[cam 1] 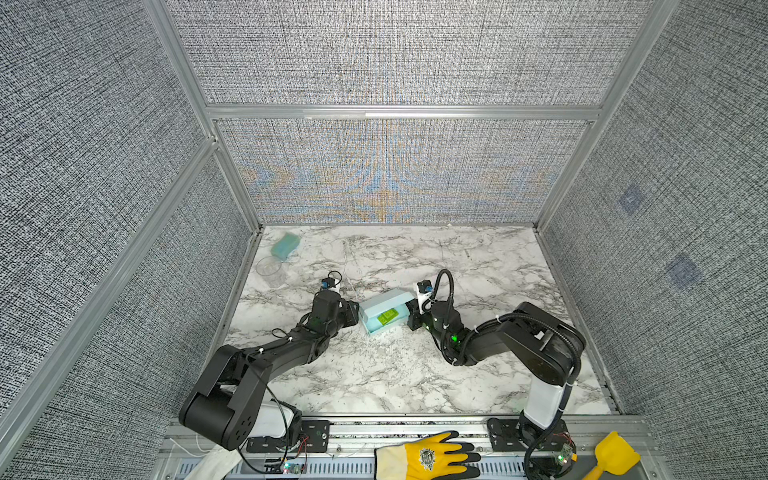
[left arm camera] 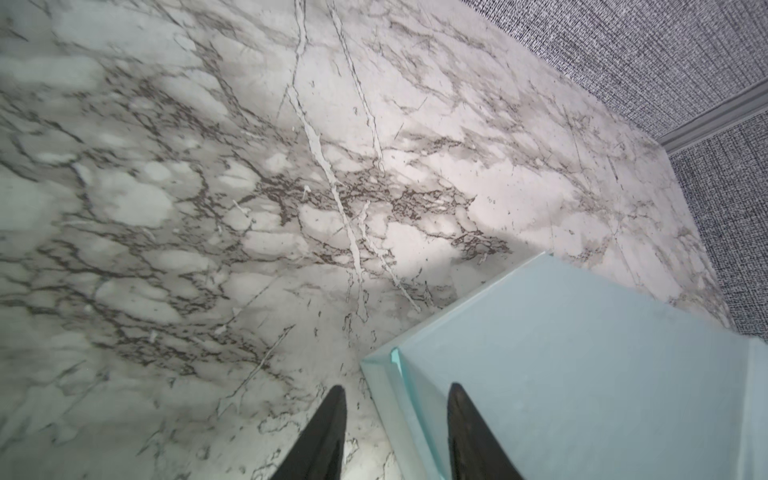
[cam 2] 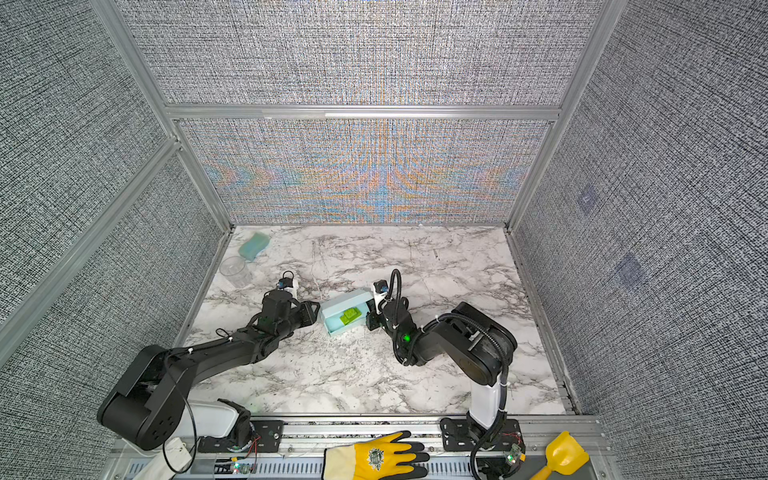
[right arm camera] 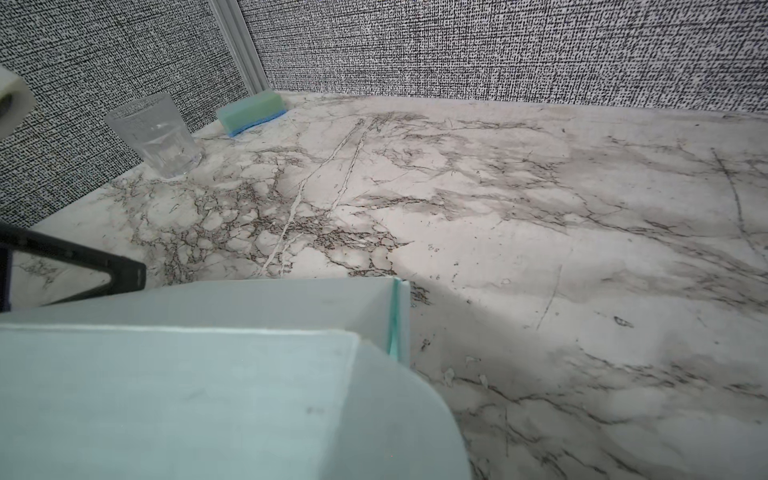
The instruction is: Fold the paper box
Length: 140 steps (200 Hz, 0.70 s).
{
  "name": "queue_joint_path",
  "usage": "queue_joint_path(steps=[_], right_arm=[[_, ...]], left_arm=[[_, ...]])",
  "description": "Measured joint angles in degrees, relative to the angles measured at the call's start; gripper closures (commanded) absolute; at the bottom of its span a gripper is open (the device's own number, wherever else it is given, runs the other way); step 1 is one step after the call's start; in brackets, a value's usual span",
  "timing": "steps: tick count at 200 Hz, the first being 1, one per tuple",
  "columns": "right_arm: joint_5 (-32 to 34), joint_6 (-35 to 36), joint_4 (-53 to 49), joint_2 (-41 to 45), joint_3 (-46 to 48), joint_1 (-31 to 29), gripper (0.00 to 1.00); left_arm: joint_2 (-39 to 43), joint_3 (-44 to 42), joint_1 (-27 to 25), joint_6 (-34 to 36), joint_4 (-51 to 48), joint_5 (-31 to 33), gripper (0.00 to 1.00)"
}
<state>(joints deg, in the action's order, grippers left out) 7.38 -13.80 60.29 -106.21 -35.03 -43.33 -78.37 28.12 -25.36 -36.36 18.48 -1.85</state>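
Observation:
The pale-blue paper box lies mid-table in both top views, its top open, with a lime-green brick inside. My left gripper is at the box's left end. It is open, and its two dark fingers straddle the end wall of the box, a strip of marble showing beside one of them. My right gripper is shut at the box's right end. In the right wrist view a rounded flap of the box hides its jaws, so a pinch does not show.
A clear glass and a teal sponge block stand at the back left by the wall. A yellow glove and a yellow scoop lie on the front rail. Grey panel walls close three sides.

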Motion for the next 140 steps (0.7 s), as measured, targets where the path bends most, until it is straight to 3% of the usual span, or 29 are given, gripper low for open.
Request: queue_joint_path(steps=[53,113,140], right_arm=[[-2.7,0.7,-3.1,0.4,-0.3,-0.1,1.00],[-6.5,2.5,-13.9,5.3,-0.1,0.0,0.58],[-7.3,3.2,-20.0,9.8,0.9,0.0,0.47]], left_arm=[[2.4,4.5,0.0,-0.7,-6.9,3.1,0.56],[-0.3,6.8,0.0,-0.1,-8.3,1.2,0.56],[-0.6,7.5,0.0,-0.1,-8.3,0.2,0.55]])
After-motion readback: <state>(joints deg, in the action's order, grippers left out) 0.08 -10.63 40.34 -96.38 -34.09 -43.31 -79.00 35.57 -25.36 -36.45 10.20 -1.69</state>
